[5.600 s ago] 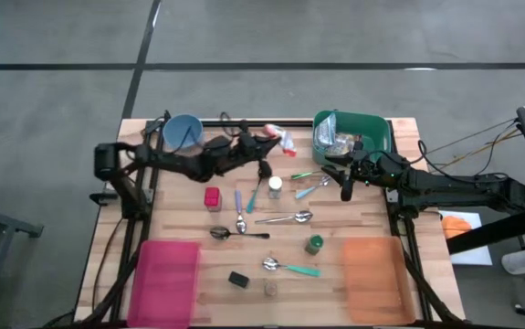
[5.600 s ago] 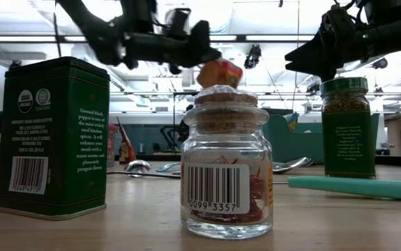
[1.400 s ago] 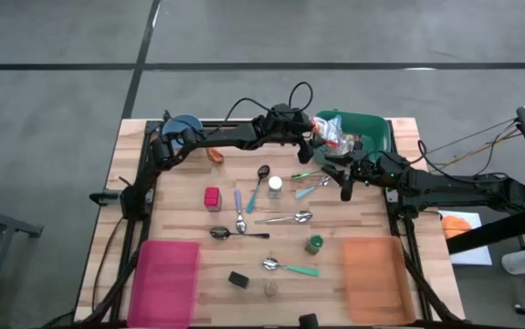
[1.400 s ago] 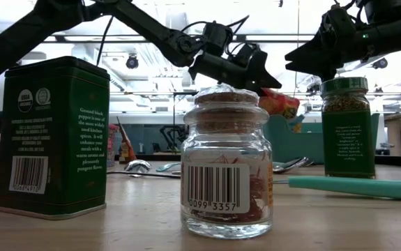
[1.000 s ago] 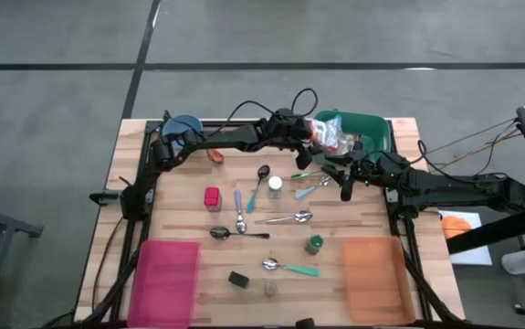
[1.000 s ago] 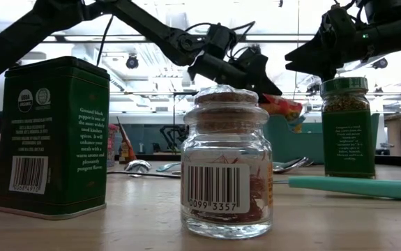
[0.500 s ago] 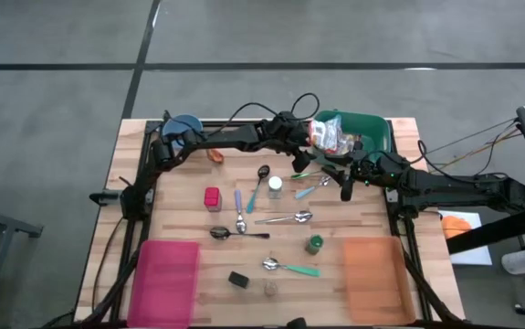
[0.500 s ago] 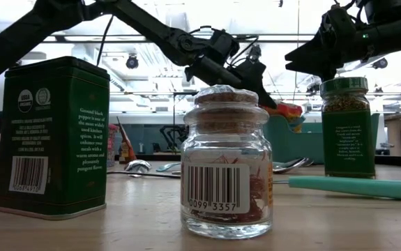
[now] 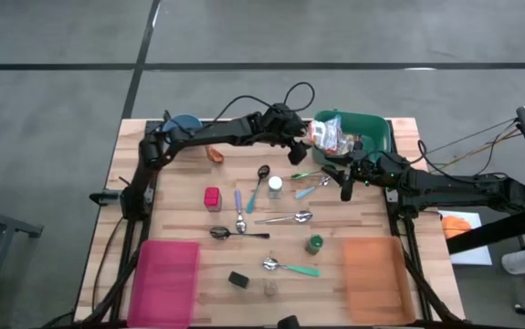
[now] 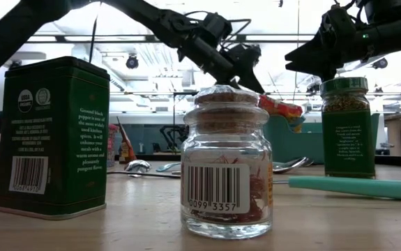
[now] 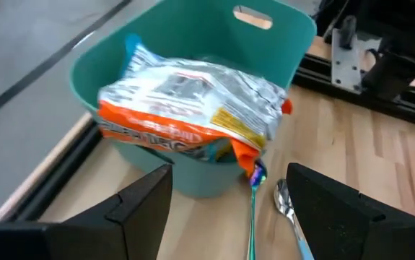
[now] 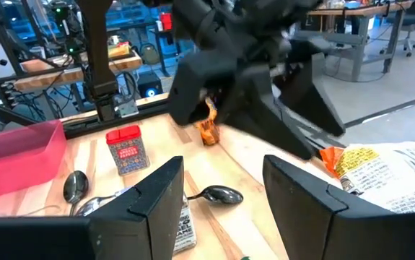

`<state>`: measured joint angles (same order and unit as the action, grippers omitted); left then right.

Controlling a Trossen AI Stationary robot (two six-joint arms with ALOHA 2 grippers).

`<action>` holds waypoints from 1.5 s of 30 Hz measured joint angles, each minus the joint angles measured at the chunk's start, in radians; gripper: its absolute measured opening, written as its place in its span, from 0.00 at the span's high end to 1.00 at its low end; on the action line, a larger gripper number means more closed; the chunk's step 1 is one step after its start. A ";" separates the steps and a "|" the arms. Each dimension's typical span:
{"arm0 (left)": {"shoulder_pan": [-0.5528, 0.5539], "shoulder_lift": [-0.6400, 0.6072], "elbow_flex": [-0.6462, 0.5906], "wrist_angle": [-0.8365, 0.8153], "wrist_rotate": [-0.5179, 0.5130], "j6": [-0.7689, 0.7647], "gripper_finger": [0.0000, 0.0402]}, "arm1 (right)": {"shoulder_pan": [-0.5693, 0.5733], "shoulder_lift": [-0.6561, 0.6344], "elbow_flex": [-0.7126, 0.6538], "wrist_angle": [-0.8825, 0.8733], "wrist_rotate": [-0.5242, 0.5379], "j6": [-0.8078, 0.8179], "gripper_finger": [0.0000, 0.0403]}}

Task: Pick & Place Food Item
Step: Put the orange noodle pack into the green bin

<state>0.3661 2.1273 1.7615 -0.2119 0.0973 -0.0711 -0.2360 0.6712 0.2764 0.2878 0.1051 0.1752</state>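
The food item, a silver and orange snack bag (image 11: pixel 193 101), lies across the top of the green bin (image 11: pixel 265 43) at the table's far right, one end drooping over the bin's rim (image 9: pixel 321 139). My left gripper (image 11: pixel 229 180) hovers open just short of the bag, to its left and above the table (image 9: pixel 297 148), with nothing between its fingers. In the low view the left gripper (image 10: pixel 245 66) sits above and left of the bag (image 10: pixel 282 108). My right gripper (image 9: pixel 342 183) waits open in front of the bin, holding nothing (image 12: pixel 221 177).
Spoons (image 9: pixel 285 218) and a small jar (image 9: pixel 275 185) lie mid-table; a red tin (image 9: pixel 212 197), a green-lidded jar (image 9: pixel 314 244) and a dark tin (image 9: pixel 237 279) stand nearer. A pink tray (image 9: pixel 163 279), an orange tray (image 9: pixel 372 279) and a blue bowl (image 9: pixel 185 123) sit at the table's edges.
My left gripper has moved toward the green bin, sinking and opening, its nose tipping down. The bag has gone from my left gripper's hold to lying across the green bin.
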 joint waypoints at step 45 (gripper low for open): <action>0.019 -0.914 -1.132 0.821 -0.112 0.097 0.31 | 0.000 0.000 0.000 0.000 0.000 -0.001 0.54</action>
<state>0.3851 1.2133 0.6296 0.6091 -0.0145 0.0261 -0.2359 0.6708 0.2766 0.2882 0.1051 0.1738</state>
